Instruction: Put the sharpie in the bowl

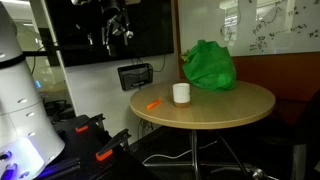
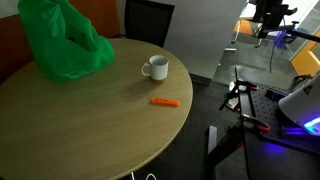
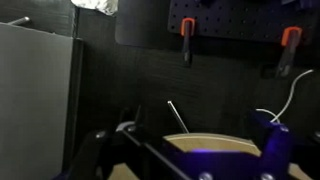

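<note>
Exterior views: nothing is accomplished yet, the sharpie [image 2: 164, 101] being left on the table [image 2: 80, 130] near the mug [image 2: 155, 68], and the raised gripper is fully open.

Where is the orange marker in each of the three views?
Exterior view: orange marker on the table, left of the white mug.
Exterior view: orange marker below and right of the white mug, near the table edge.
Wrist view: not in it.
Shared landmark: the white mug, in both exterior views.
</note>
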Controlling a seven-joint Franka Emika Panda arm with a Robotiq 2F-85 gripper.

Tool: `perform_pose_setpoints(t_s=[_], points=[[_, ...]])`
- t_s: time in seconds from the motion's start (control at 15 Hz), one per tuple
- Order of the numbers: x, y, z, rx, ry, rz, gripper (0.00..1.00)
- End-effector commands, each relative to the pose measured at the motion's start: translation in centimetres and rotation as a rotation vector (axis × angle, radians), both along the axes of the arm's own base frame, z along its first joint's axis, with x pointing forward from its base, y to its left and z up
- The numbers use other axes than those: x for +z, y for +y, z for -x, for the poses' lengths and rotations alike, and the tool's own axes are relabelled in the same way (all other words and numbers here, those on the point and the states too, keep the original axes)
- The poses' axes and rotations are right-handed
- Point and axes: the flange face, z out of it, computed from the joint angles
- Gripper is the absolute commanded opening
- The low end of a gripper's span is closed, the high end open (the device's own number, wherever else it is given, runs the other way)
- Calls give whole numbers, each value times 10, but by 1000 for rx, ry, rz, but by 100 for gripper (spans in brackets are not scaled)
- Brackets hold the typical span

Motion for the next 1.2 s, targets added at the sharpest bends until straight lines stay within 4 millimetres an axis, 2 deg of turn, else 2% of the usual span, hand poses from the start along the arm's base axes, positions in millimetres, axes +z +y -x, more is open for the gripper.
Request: perform_pose_setpoints(t_s=[0.0, 0.27, 0.47, 0.67, 0.93, 1.13], points=[[-1, 0, 0, 0, 4, 0, 100], [-2, 2, -3, 12, 1, -12, 100], [-6, 17, -18, 18, -57, -69, 100], [-22, 37, -41, 9, -107, -130, 100], [-63, 63, -82, 19, -159, -206, 100], [-102, 85, -118, 56, -162, -233, 100]])
